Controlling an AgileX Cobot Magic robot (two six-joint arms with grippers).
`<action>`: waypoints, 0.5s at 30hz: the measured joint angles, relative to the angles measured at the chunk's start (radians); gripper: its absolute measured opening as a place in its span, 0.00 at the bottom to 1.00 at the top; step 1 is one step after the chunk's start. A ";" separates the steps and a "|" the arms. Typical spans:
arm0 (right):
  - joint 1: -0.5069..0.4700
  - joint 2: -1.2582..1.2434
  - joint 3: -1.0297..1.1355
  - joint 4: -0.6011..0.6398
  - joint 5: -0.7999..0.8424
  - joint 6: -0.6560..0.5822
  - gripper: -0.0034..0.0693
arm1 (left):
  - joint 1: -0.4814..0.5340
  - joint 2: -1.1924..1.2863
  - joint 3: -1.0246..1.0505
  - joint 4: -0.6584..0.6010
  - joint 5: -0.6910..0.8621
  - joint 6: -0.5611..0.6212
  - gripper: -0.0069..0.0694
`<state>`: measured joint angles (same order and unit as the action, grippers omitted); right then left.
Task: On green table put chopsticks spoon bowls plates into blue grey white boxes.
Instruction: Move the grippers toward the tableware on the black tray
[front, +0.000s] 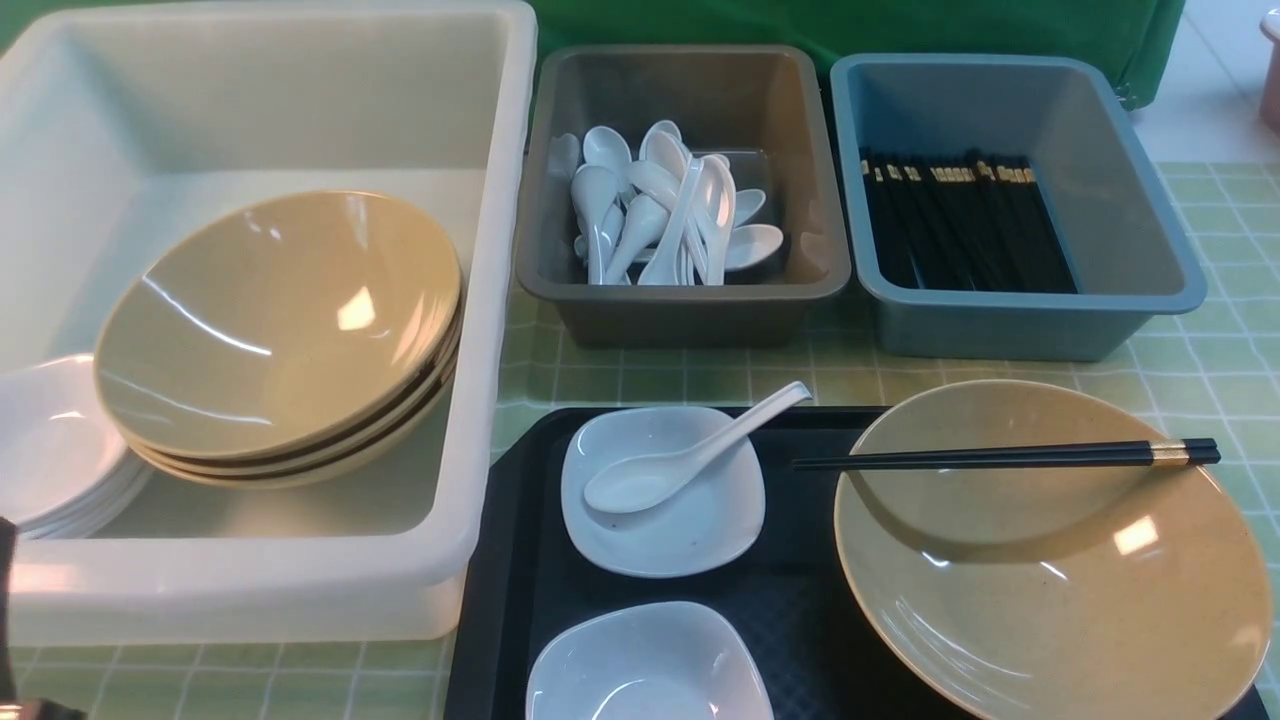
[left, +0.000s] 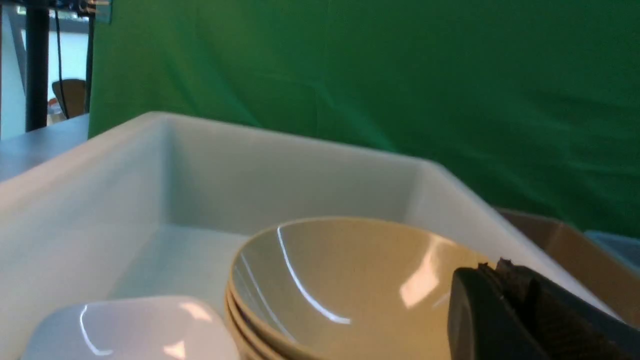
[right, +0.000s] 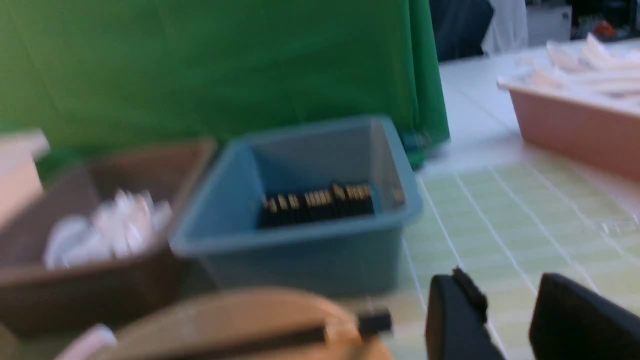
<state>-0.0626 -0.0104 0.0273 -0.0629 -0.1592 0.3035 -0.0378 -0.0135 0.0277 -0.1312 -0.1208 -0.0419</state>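
On the black tray (front: 800, 520) a white spoon (front: 680, 460) lies in a square white plate (front: 690, 530). A second white plate (front: 650, 665) sits nearer. Black chopsticks (front: 1000, 457) lie across a tan bowl (front: 1050, 580). The white box (front: 480, 300) holds stacked tan bowls (front: 280, 330) and white plates (front: 50, 450). The grey box (front: 680, 300) holds spoons, the blue box (front: 1020, 320) chopsticks. My left gripper (left: 492, 267) is shut and empty, held up on the near side of the white box. My right gripper (right: 505, 285) is open and empty, held up well above the table.
A green backdrop (front: 850, 25) hangs behind the boxes. A pink tray (right: 575, 120) with pale items stands on the far table to the right. Checked green tablecloth (front: 1180, 370) shows to the right of the black tray and blue box.
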 joint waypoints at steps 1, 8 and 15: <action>0.000 0.000 0.000 0.000 -0.054 0.016 0.37 | -0.001 0.000 0.000 -0.019 -0.051 -0.026 0.09; 0.000 0.000 -0.090 0.000 -0.069 0.066 0.37 | -0.002 0.000 -0.076 -0.069 -0.207 -0.176 0.09; 0.000 0.176 -0.481 0.000 0.147 0.016 0.37 | -0.002 0.206 -0.542 0.103 0.193 -0.191 0.09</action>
<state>-0.0626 0.1652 -0.4536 -0.0629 -0.0121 0.3200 -0.0397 0.1926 -0.5138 -0.0280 0.0723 -0.2325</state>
